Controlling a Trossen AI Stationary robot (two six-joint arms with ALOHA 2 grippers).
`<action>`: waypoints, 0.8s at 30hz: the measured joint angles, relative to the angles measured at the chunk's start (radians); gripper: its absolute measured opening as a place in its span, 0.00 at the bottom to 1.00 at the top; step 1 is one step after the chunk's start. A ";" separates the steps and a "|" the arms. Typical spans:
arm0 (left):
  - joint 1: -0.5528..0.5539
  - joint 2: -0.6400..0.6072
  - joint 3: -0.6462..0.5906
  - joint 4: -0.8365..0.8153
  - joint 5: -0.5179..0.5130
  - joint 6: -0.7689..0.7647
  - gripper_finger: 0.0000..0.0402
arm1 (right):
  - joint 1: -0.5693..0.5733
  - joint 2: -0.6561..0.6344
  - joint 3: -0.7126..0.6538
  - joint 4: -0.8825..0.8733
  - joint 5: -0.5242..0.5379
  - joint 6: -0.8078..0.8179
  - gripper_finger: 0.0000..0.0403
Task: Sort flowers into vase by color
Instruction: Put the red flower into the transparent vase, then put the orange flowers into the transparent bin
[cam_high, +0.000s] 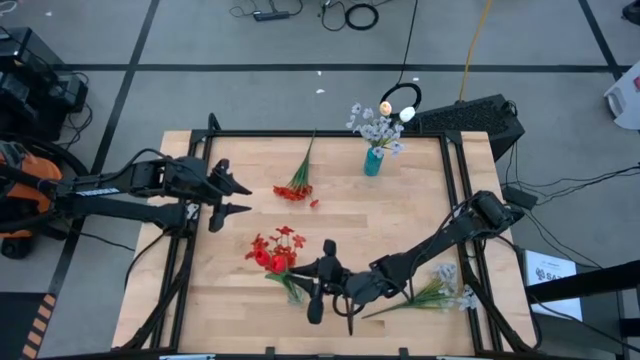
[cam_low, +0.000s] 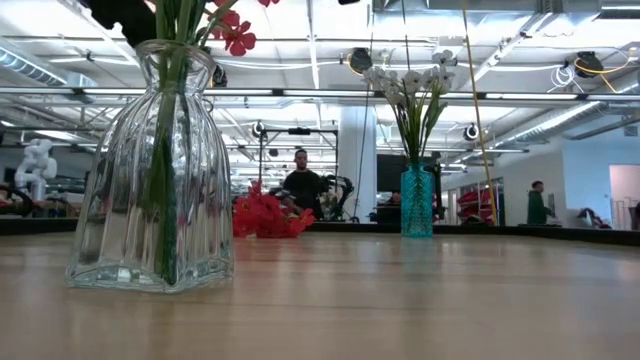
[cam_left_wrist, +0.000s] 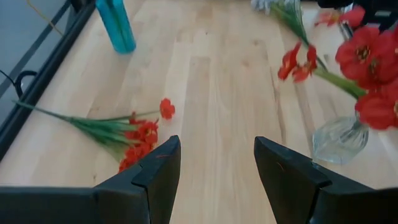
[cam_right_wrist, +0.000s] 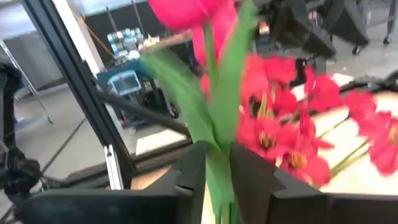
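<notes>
a: start with the big stuff. what do you have?

b: i see the desk (cam_high: 400, 240), pale wood in a black frame. my left arm reaches in from the left side, and its hand (cam_high: 232, 197) hovers over bare wood with the fingers apart, holding nothing. my right arm comes in from the right edge and bends toward the near middle.

a: and the right hand?

b: the right hand (cam_high: 322, 291) sits at the clear vase (cam_high: 293, 288), near the front edge. from its wrist view the fingers (cam_right_wrist: 189, 177) are slightly apart around a green stem (cam_right_wrist: 217, 149) topped by a red bud (cam_right_wrist: 183, 11), so it's letting go of that stem right beside the red flowers (cam_high: 277, 250) standing in the clear vase.

a: where's the other vase?

b: the teal vase (cam_high: 373, 161) stands near the far edge, right of centre, with a white spray (cam_high: 374, 125) upright in it. in the low view it's well behind the clear vase.

a: anything loose on the desk?

b: two bunches. a red bunch (cam_high: 296, 184) lies flat in the far middle, stalk pointing at the far edge, between my left hand and the teal vase. one red blossom (cam_high: 314, 203) lies just beside it, apart. a white bunch (cam_high: 440, 292) lies by the front right corner, partly under my right arm.

a: people?

b: a person (cam_low: 301, 186) sits far back in the room, beyond the desk.
</notes>
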 joint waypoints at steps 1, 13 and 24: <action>0.000 0.000 0.000 -0.007 0.000 0.000 0.52 | 0.000 0.000 0.000 -0.017 -0.003 0.013 0.17; 0.000 0.000 0.000 -0.079 0.000 0.000 0.52 | 0.003 -0.127 0.000 -0.286 -0.003 0.048 0.26; 0.000 0.002 0.000 -0.073 -0.099 -0.094 0.52 | -0.041 -0.359 0.000 -0.839 -0.001 0.335 0.23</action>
